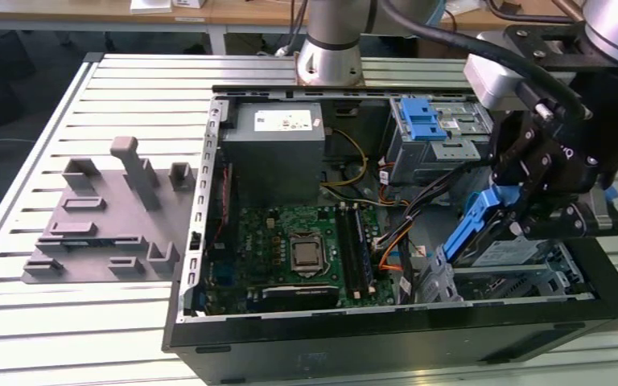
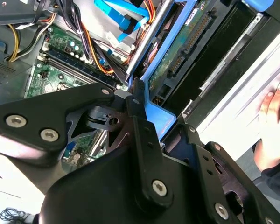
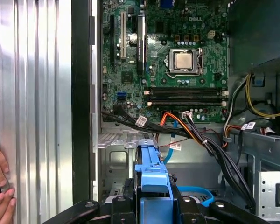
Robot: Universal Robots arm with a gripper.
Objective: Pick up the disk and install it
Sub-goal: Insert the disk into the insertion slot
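Clamping the disk (image 1: 497, 251) by its blue rails (image 1: 468, 229), the gripper (image 1: 529, 221) holds it tilted above the drive cage (image 1: 502, 281) in the computer case's (image 1: 395, 338) near corner on the exterior view's right; stiff, dense and likely shock-sensitive, it seems best held by those rails.

The flat silver-metal hard drive with blue plastic rails (image 1: 489, 235) stands steeply tilted at one corner of the open black computer case (image 1: 395, 342).

Disk (image 1: 488, 240): blue plastic, silver metal
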